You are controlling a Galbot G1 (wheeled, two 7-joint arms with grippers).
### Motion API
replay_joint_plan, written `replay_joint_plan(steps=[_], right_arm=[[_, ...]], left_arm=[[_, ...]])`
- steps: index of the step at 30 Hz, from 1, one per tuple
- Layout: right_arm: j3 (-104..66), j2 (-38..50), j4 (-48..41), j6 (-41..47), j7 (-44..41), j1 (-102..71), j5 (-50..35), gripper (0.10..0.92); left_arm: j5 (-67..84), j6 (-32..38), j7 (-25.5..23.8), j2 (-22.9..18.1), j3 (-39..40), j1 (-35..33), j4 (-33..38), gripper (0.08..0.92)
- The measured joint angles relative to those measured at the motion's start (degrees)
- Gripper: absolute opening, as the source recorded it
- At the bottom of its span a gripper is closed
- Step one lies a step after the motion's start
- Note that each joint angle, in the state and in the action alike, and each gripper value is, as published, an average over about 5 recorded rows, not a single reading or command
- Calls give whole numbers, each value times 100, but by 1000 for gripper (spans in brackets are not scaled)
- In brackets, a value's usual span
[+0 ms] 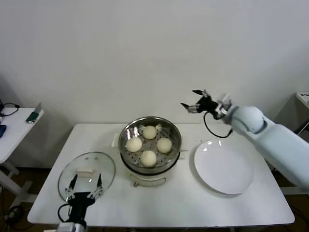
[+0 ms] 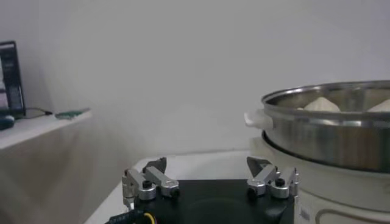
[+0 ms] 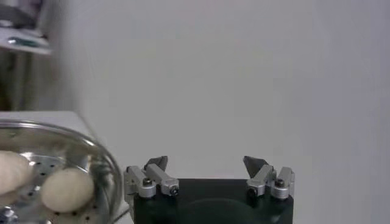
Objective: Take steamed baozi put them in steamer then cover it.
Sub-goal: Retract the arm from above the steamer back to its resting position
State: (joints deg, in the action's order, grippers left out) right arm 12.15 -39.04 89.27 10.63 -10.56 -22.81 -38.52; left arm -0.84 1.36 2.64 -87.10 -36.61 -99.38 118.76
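All four steamed baozi (image 1: 148,145) sit in the steamer (image 1: 150,143) at table centre, so you've only the cover (image 1: 87,175) left. It lies flat on the table to the steamer's left, and its bar handle (image 1: 86,171) runs left-right. The left gripper (image 1: 86,189) hovers at the cover's near edge, jaws spread, empty, handle just ahead: the nearer arm. The right gripper (image 1: 197,103) hangs raised behind the white plate (image 1: 223,166), released, empty, well apart.
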Motion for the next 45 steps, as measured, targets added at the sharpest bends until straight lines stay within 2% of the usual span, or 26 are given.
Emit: replay_joint_plan(steps=[11, 20, 29, 38, 45], right_arm=[[-2996, -709, 375, -1281, 168, -3592, 547, 823], [-3950, -1589, 412, -2312, 243, -5424, 1027, 823], [-4253, -2375, 357, -3042, 309, -6176, 1456, 823], [-4388, -2911, 381, -3426, 371, -6440, 1730, 823], [-4475, -3174, 398, -3590, 403, -6559, 1861, 823]], left_arm=[[-802, 360, 214, 225, -201, 59, -156, 823], [-2395, 634, 913, 588, -357, 37, -340, 823], [-4627, 489, 1699, 964, -402, 184, -864, 823], [-6261, 406, 2286, 1145, -270, 591, -1938, 823], [-6963, 412, 2545, 1266, -211, 935, -2711, 823]])
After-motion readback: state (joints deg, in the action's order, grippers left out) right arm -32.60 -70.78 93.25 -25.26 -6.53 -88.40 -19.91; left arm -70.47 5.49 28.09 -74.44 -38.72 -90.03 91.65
